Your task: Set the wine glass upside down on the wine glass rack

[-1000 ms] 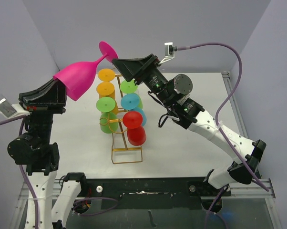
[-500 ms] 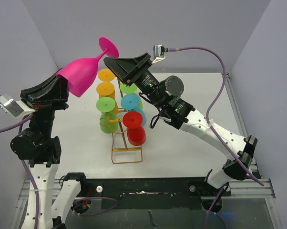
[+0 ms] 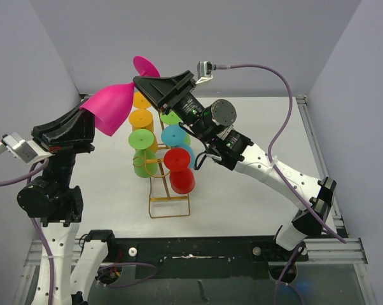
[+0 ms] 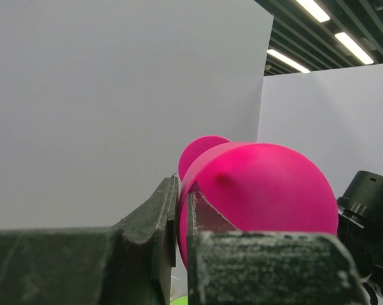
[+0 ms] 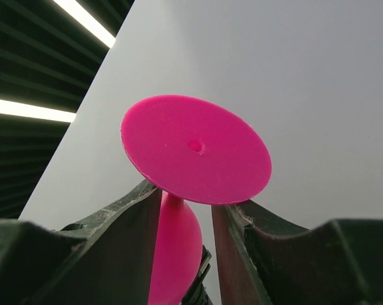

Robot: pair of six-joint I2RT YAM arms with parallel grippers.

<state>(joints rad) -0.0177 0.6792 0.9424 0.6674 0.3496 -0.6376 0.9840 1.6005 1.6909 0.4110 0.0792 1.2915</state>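
The gold wire rack (image 3: 169, 216) stands on the table (image 3: 255, 190) with coloured glasses (image 3: 142, 136) hanging on it. Above its left side, the left gripper (image 3: 84, 118) is clamped on the rim of the pink wine glass (image 3: 112, 107), which is in the air and tilted. Farther back, the right gripper (image 5: 190, 197) has its fingers apart on both sides of the stem, just under the foot.
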